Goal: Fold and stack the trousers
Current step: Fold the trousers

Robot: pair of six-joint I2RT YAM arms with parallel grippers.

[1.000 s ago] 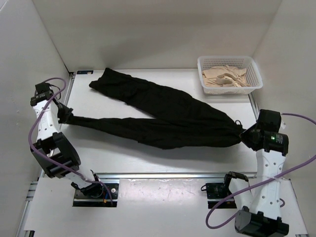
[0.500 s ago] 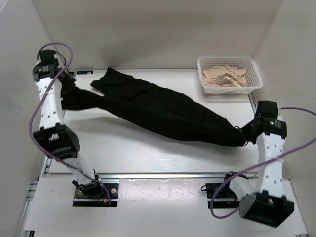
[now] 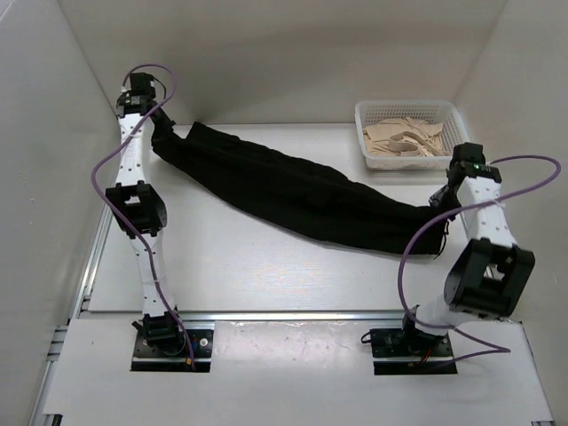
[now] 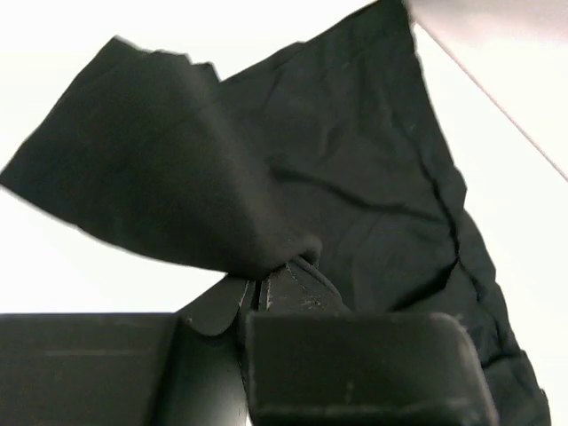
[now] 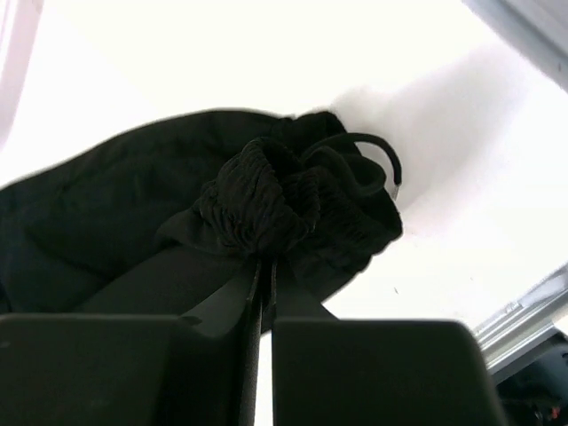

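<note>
Left gripper (image 4: 266, 277) — jaws pinched tight on a leg end of the trousers (image 3: 293, 191); right gripper (image 5: 264, 266) jaws clamp the bunched waistband, cloth spanning between. Legs splayed a second ago — now overlapped, carried rearward.

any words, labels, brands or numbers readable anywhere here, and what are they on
None can be read in any view.
The trousers are plain black, with no tag or print showing.
The basket and the beige clothes in it show no label.
The arms show no lettering that can be made out.
</note>
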